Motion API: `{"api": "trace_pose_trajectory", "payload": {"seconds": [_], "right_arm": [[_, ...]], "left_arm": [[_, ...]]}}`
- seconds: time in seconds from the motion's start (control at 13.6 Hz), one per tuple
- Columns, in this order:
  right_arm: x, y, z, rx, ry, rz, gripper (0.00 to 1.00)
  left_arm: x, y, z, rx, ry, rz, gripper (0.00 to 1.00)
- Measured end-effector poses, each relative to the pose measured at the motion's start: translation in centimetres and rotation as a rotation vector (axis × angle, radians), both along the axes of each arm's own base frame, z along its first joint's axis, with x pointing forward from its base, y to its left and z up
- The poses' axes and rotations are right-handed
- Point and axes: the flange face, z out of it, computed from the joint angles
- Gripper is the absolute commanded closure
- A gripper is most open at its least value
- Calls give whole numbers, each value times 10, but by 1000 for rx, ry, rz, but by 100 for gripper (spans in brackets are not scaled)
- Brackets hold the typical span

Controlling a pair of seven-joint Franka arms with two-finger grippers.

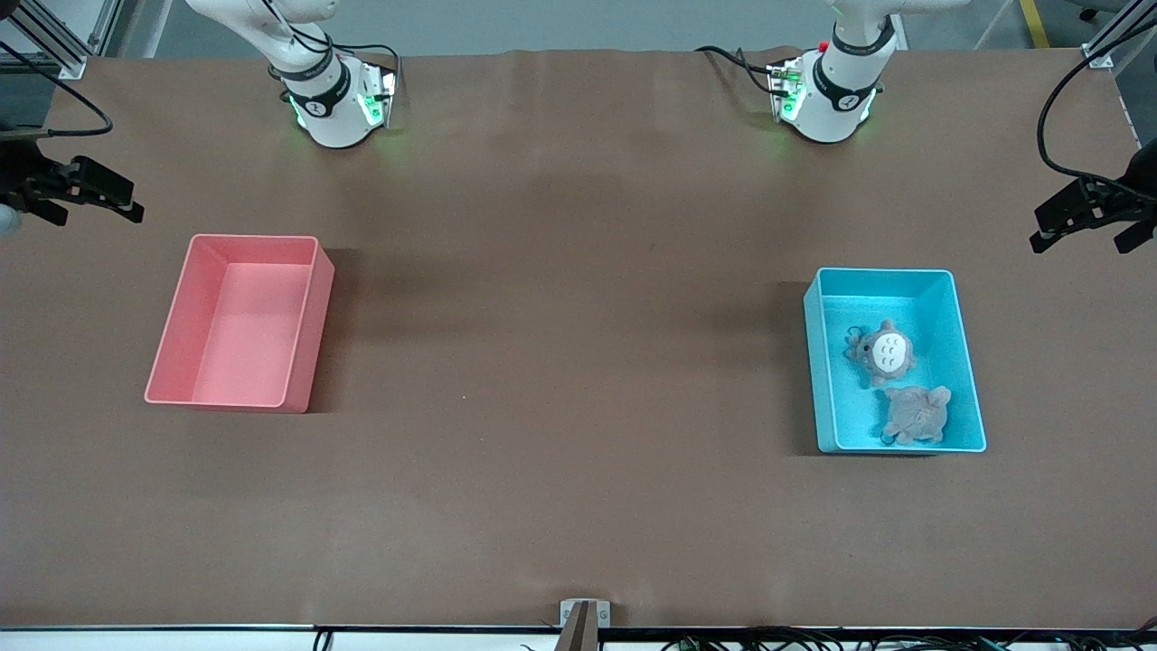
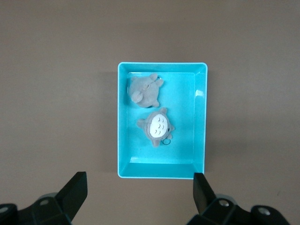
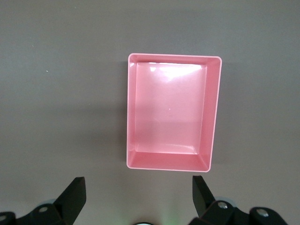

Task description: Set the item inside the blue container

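Observation:
The blue container (image 1: 884,272) stands toward the left arm's end of the table. Two grey plush toys lie in it. One toy (image 1: 884,351) lies belly up with its white front showing. The other toy (image 1: 915,414) lies face down, nearer the front camera. In the left wrist view the container (image 2: 161,64) and both toys (image 2: 157,126) (image 2: 144,90) show from above. My left gripper (image 2: 140,180) (image 1: 1080,242) hangs open and empty, high over the table between its base and the container. My right gripper (image 3: 139,183) (image 1: 98,217) hangs open and empty, high up near the pink bin.
An empty pink bin (image 1: 253,239) (image 3: 173,56) of the same size stands toward the right arm's end of the table. The brown table (image 1: 578,362) lies bare between the two bins. The arms' bases (image 1: 334,108) (image 1: 827,99) stand along the edge farthest from the front camera.

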Motion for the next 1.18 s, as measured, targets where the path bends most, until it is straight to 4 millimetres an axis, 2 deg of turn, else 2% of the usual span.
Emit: {"api": "trace_pose_trajectory", "payload": {"seconds": [0.37, 0.66, 0.88, 1.18], "right_arm": [[0, 2, 0, 1, 0, 4, 0], [1, 18, 0, 3, 0, 31, 0], [1, 22, 0, 29, -2, 32, 0], [1, 23, 1, 36, -4, 33, 0]], "left_arm": [[15, -3, -3, 4, -2, -4, 1], [16, -9, 4, 3, -15, -5, 0], [16, -24, 6, -1, -21, 10, 0], [12, -32, 16, -27, -23, 52, 0]]}}
